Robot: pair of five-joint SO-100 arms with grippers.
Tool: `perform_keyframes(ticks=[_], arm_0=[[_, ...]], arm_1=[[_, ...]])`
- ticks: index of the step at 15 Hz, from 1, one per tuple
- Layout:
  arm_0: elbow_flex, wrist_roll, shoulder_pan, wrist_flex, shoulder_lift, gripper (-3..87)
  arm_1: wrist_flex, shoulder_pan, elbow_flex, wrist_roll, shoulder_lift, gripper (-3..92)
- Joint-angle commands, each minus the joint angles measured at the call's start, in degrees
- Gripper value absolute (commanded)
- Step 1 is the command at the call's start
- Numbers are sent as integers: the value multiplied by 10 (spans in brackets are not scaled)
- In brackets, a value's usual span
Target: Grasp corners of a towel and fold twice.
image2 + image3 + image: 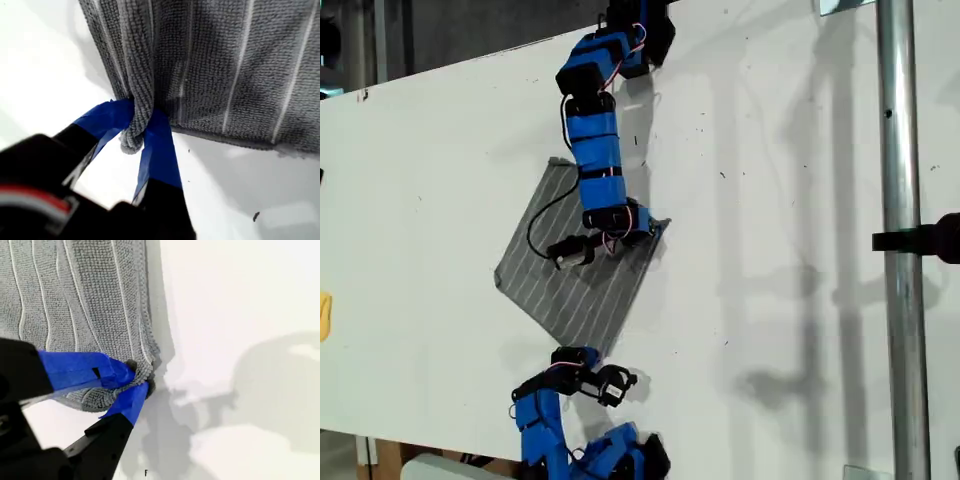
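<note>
The grey pinstriped towel [570, 295] lies flat on the white table [430, 180] like a diamond. The arm reaching in from the top of the exterior view carries my first gripper [655, 230], shut on the towel's corner toward the exterior view's right. In the first wrist view its blue-taped fingers [160, 145] pinch the bunched corner [134, 135] of the towel [225, 60]. The arm at the bottom of the exterior view carries my second gripper [592, 358], shut on the nearest corner [145, 371] of the towel [75, 290]. The two other corners lie free.
A vertical metal pole [900, 250] with a black clamp [925, 240] stands at the exterior view's right. A yellow object [324, 315] peeks in at the left edge. Shadows fall on the table right of the towel.
</note>
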Motion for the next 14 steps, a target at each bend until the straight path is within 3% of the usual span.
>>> perform_keyframes(ticks=[1, 3, 6, 11, 14], arm_0=[[-31, -38, 68, 66, 81, -15], [-44, -111, 167, 105, 164, -15], [-31, -264, 329, 105, 270, -15], [9, -499, 562, 19, 288, -15], [10, -529, 591, 3, 281, -15]], arm_1=[[-4, -19, 27, 10, 60, -2], [-7, -39, 47, 16, 110, -2], [4, -92, 48, 40, 163, -2], [-40, -206, 37, 98, 192, -2], [-61, -218, 33, 121, 200, -2]])
